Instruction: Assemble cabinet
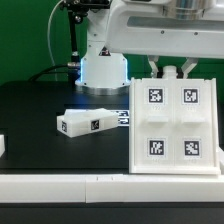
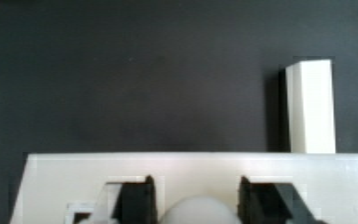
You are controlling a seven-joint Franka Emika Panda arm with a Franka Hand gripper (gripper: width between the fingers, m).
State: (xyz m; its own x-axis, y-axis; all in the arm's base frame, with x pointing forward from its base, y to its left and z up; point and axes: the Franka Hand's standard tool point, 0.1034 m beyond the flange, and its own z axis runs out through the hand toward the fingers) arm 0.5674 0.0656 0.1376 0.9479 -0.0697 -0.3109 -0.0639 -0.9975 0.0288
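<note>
The cabinet's big white body [image 1: 172, 125] stands on the table at the exterior view's right, its broad face showing four square tags. My gripper [image 1: 166, 72] comes down on its top edge. In the wrist view the two black fingers [image 2: 137, 198] sit either side of the round white knob on top of the cabinet body [image 2: 87, 168], and the gripper [image 2: 201, 192] is shut on it. A rounded white bump shows between the fingers. A smaller white tagged piece [image 1: 88, 123] lies on the black table to the exterior view's left of the body. A long white piece [image 2: 307, 105] lies beyond the body in the wrist view.
The arm's white base [image 1: 103, 70] stands at the back. A long white rail [image 1: 100, 185] edges the table's front. A small white part [image 1: 3, 145] shows at the exterior view's left edge. The black tabletop [image 1: 40, 110] lies between them.
</note>
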